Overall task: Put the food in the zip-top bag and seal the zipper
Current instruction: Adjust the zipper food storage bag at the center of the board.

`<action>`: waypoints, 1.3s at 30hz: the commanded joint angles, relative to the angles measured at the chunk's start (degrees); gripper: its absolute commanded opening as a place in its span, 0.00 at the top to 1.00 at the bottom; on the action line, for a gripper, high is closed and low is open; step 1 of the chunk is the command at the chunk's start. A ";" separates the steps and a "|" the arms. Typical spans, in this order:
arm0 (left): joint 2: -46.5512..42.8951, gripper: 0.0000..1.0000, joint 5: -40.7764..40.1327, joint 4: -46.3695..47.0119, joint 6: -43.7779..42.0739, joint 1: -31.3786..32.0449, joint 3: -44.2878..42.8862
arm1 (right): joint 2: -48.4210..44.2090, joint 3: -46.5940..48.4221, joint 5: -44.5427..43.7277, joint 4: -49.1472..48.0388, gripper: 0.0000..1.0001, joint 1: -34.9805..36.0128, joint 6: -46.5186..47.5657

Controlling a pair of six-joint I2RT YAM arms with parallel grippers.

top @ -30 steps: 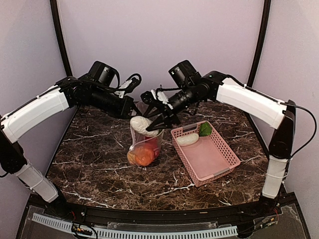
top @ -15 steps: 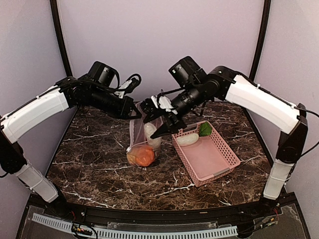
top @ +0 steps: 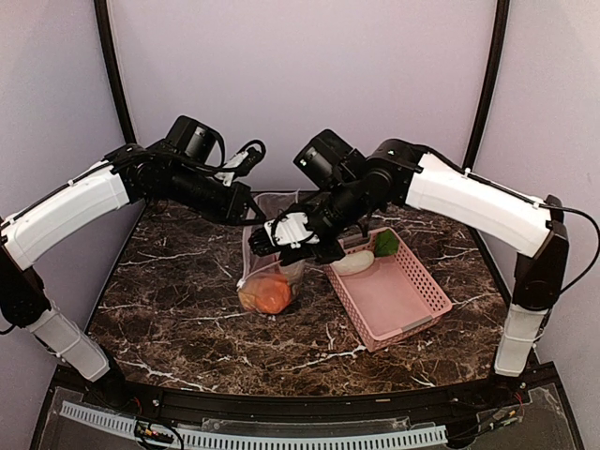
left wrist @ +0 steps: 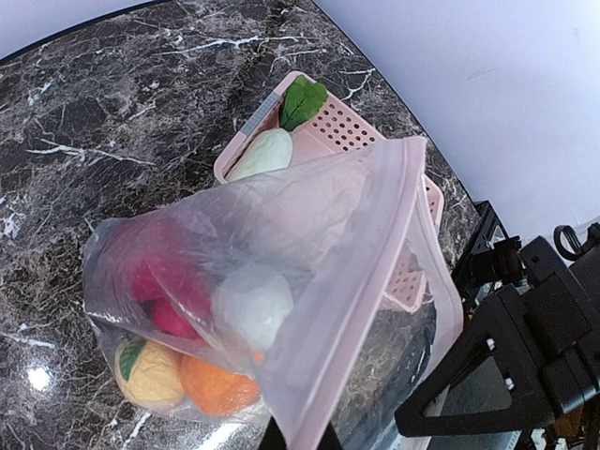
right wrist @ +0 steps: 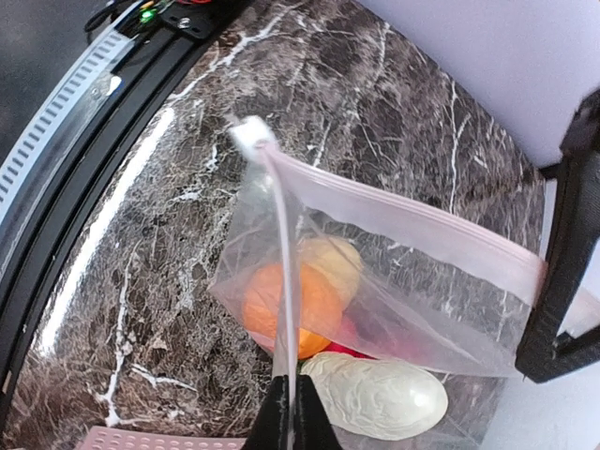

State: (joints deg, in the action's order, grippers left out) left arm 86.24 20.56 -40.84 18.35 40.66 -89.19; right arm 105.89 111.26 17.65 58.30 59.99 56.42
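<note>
The clear zip-top bag [top: 270,274] hangs upright over the marble table with its mouth pulled open. Inside lie an orange [right wrist: 281,302], a yellow-peach ball [left wrist: 150,370], red balls [left wrist: 157,292] and a white radish [right wrist: 377,395]. My left gripper [top: 253,215] is shut on the far zipper strip [left wrist: 375,281]; its jaws pinch the strip at the bottom of the left wrist view. My right gripper [right wrist: 292,417] is shut on the near zipper strip [right wrist: 284,253]. A second white radish [top: 352,262] and the green leafy piece [top: 386,243] lie in the pink basket.
The pink mesh basket [top: 405,302] stands right of the bag, close against it. The table's black front rail [top: 281,412] runs along the near edge. The left arm's dark links [right wrist: 567,272] show beside the bag's far strip.
The white radish dropped from my right gripper into the bag. My right gripper then swung down and left and shut on the bag's near zipper strip. The left gripper stayed put.
</note>
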 commanded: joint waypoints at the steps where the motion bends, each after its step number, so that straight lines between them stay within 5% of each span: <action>1: -1.19 0.99 -0.53 -3.87 -2.32 0.00 -3.61 | 1.08 5.50 -2.58 -0.57 1.00 0.47 -0.69; 5: -0.56 0.96 -1.32 -6.73 -3.46 0.09 -7.17 | -0.21 9.72 1.97 -0.03 1.00 0.57 -1.92; 8: -0.32 0.79 -1.78 -7.49 -1.31 0.11 -7.96 | 0.12 9.22 1.79 -0.14 1.00 0.61 -2.60; 16: -0.87 0.68 -3.28 -11.51 1.05 0.10 -8.05 | 0.54 6.65 0.19 -1.07 1.00 0.60 -2.55; 25: 0.08 0.63 4.33 -10.44 1.66 1.00 -8.02 | 1.19 8.05 0.10 -1.17 1.00 0.77 -3.16; 29: 1.94 0.66 4.22 -10.29 1.57 1.33 -8.55 | 0.92 8.61 -0.15 -1.17 1.00 1.05 -3.41; 39: 4.90 0.99 -2.76 -14.14 0.53 1.28 -13.07 | -1.00 6.15 0.24 -1.41 1.00 1.29 -4.14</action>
State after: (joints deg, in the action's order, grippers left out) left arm 91.64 21.80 -51.92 19.70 41.80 -98.61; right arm 106.52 118.48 17.23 58.30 60.66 53.67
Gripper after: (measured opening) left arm 0.027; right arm 0.005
